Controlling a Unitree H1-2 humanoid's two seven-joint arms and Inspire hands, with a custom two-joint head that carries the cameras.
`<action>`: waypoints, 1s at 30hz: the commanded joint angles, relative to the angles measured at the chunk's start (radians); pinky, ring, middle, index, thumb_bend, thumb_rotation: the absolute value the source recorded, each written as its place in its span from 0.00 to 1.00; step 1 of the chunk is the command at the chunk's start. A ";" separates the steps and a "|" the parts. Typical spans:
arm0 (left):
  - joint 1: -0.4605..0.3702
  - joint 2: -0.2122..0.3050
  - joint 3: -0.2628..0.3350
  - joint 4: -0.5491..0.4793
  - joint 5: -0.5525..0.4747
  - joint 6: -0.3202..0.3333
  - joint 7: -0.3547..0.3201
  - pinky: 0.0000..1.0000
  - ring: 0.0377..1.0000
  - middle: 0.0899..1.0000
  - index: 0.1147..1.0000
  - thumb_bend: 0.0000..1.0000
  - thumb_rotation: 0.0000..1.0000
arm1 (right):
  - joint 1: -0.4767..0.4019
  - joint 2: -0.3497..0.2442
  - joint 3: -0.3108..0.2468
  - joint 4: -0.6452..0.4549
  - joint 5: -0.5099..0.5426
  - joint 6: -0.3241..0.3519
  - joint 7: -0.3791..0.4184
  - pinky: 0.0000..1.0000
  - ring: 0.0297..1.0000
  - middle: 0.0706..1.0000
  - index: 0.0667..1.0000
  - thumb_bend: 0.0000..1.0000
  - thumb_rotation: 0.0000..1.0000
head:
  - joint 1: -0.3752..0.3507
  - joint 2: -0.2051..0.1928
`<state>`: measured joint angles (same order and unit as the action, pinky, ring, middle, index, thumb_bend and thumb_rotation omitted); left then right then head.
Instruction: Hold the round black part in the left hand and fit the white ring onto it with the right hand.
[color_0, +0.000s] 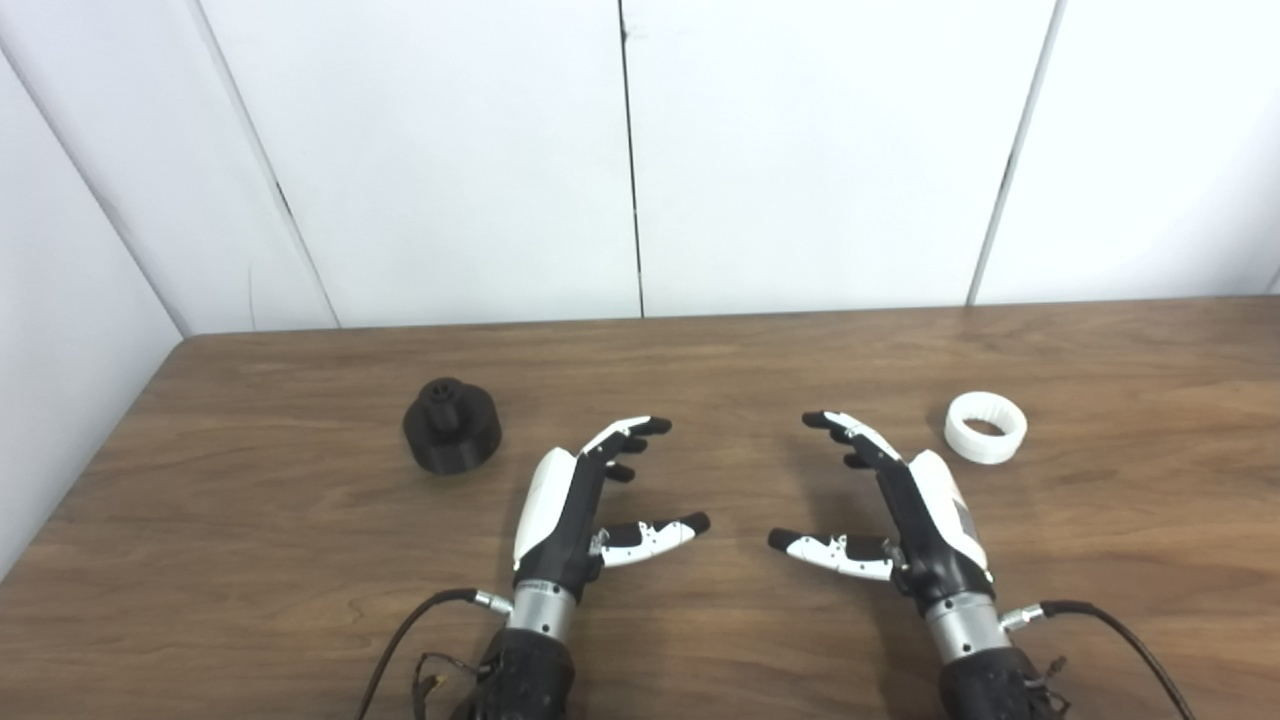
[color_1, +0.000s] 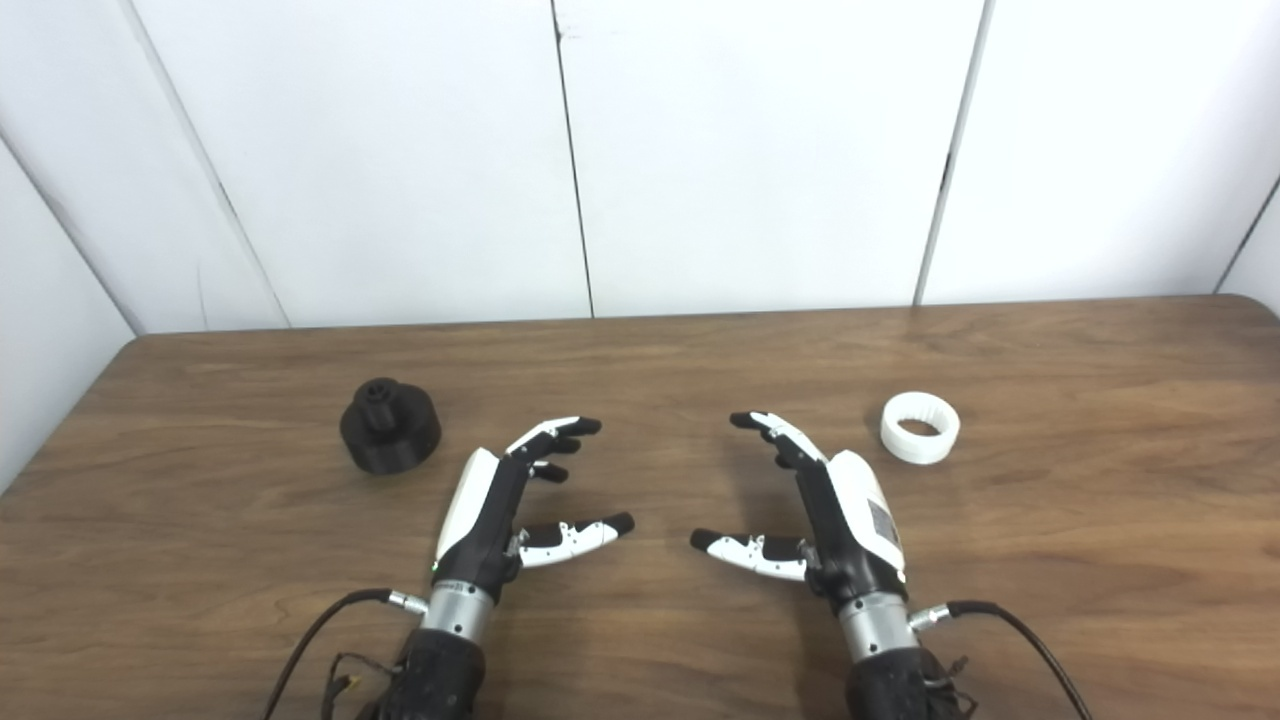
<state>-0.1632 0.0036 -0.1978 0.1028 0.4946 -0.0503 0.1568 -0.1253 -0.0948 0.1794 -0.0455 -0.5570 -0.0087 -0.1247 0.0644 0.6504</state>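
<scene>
Fingers on both of our hands are spread and gently curled, thumbs pointing inward toward each other, and they hold nothing. We judge this to be a ready pose: palms face the middle, so either hand can swing outward to its own piece without crossing the other.

Going from biggest to smallest, the wooden surface (color_0: 700, 640) carries everything, and its far edge meets white wall panels. Our left hand (color_0: 585, 500) and right hand (color_0: 890, 505) hover low near the front edge, either side of the middle, well apart from each other and from both pieces.

Next comes the round black part (color_0: 451, 424), which stands upright toward the left edge, about halfway back, with its small raised hub on top. It sits just beyond and to the left of our left hand, apart from it. We take that placement as deliberate, since the left hand is the one meant to hold it, and the hub facing up looks like the seat for the ring.

Smallest is the white ring (color_0: 986, 427), lying flat with its opening upward, toward the right edge at a similar depth, beyond and to the right of our right hand and not touching it. Lying flat, it offers its outer wall for a pinch from above. Neither piece has been picked up yet, so the fitting has not begun.
</scene>
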 joint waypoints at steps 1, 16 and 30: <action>-0.027 -0.006 0.000 -0.016 -0.003 -0.017 0.009 0.68 0.78 0.81 0.71 0.78 0.17 | -0.020 0.002 0.000 -0.021 -0.003 -0.023 -0.010 0.76 0.84 0.86 0.80 0.78 0.21 | 0.001 0.001; -0.029 -0.019 -0.009 -0.005 0.015 -0.018 0.025 0.67 0.78 0.81 0.71 0.78 0.15 | -0.015 -0.011 -0.011 -0.017 0.008 -0.043 -0.014 0.75 0.83 0.85 0.80 0.78 0.20 | 0.122 -0.016; -0.070 -0.087 -0.062 0.096 0.099 0.009 0.093 0.68 0.79 0.82 0.73 0.76 0.20 | -0.019 -0.095 -0.067 0.040 0.085 -0.129 -0.018 0.71 0.79 0.84 0.79 0.82 0.17 | 0.351 -0.068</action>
<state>-0.2123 -0.0753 -0.2546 0.1969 0.5764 -0.0355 0.2259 -0.1341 -0.1541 0.1299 -0.0301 -0.4718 -0.0921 -0.1265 0.4157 0.5814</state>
